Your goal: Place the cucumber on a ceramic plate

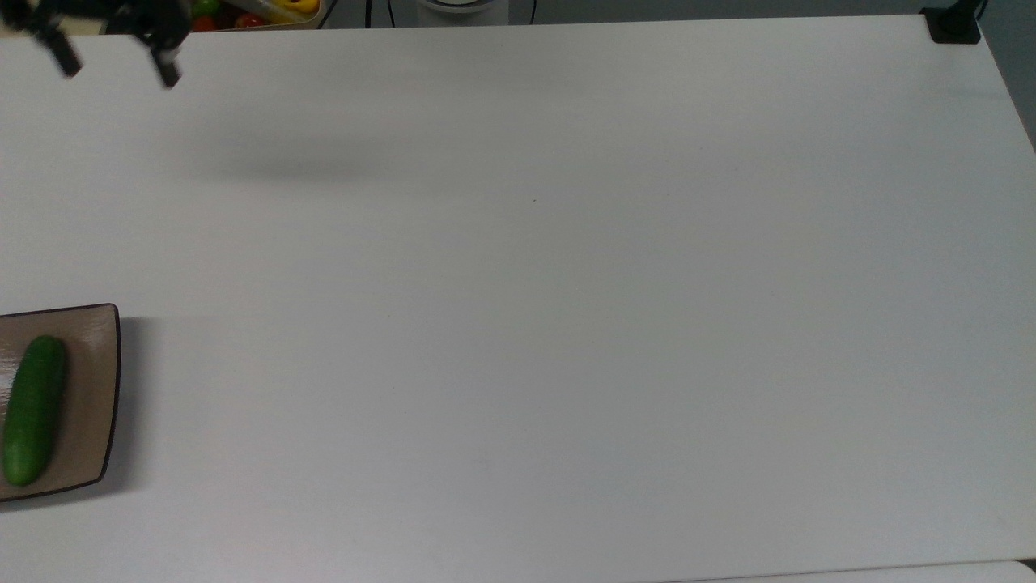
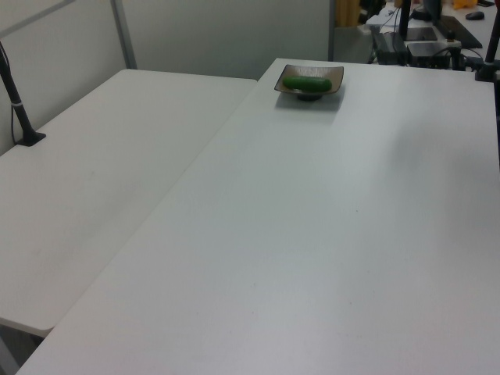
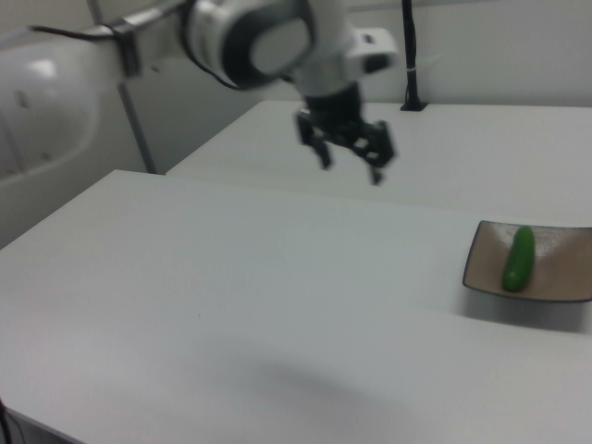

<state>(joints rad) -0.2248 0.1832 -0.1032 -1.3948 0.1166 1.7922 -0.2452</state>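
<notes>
I see the cucumber [image 1: 33, 410] lying on the ceramic plate [image 1: 91, 405]; my hand [image 3: 350, 158] hangs open, well apart, above the tabletop [image 1: 566, 283].

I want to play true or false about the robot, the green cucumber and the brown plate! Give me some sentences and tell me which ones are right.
1. The small dark-green cucumber lies on the glossy tan-brown ceramic plate. True.
2. The robot's black two-finger gripper is holding the cucumber. False: it is open, empty and up in the air, apart from the plate.
3. The plate sits on the white table. True.
4. In the top view the plate is at the right edge. False: it is at the top view's left edge.
5. Two cucumbers are on the plate. False: just one.
</notes>
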